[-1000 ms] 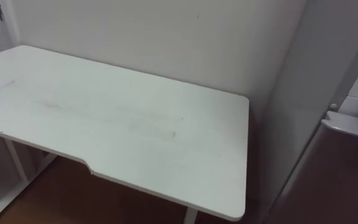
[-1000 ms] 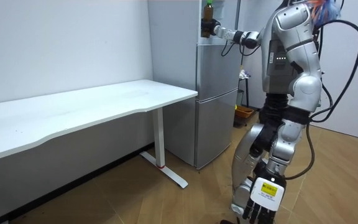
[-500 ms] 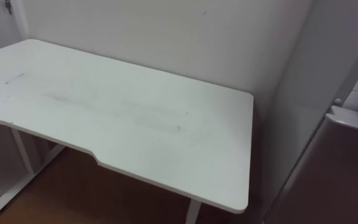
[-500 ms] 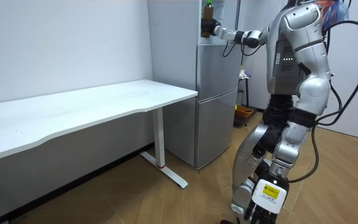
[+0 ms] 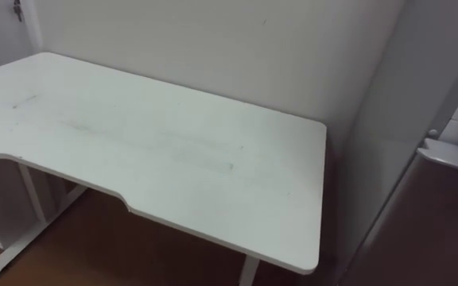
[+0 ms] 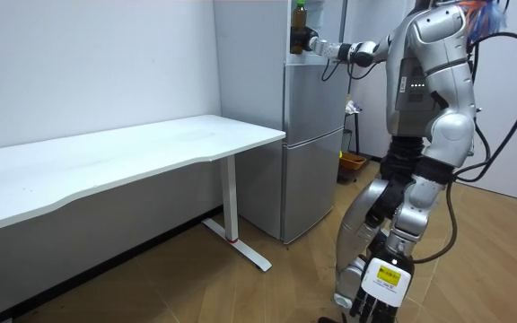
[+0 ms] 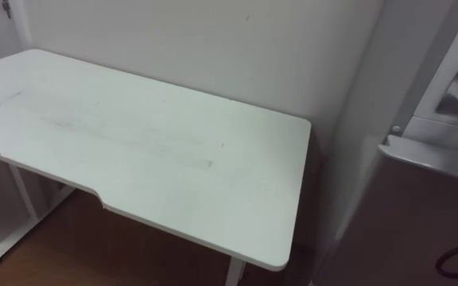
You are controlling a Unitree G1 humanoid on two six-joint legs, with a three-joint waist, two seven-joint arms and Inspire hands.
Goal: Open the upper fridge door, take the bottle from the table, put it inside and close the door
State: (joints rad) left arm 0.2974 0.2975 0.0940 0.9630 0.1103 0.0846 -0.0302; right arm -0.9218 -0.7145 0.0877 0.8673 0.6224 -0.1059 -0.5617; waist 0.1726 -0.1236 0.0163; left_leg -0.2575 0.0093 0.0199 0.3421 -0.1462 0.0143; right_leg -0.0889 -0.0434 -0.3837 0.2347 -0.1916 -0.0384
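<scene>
Room view shows the robot standing at the fridge [image 6: 312, 144], its right hand [image 6: 305, 41] closed around the upright bottle [image 6: 300, 13], held high at the fridge's top, so placing and releasing it seem to remain; its left hand [image 6: 380, 285] hangs low, grip unclear.

Tally from my station:
- One long white flat-topped counter [image 5: 173, 151] on white metal legs.
- One tall grey three-section metal fridge [image 6: 312, 144].
- One dark bottle [image 6: 300, 16] with a greenish top.
- One small orange container [image 6: 353, 162].
- Two robot hands: right hand [image 6: 305, 40] and left hand [image 6: 380, 283].
</scene>
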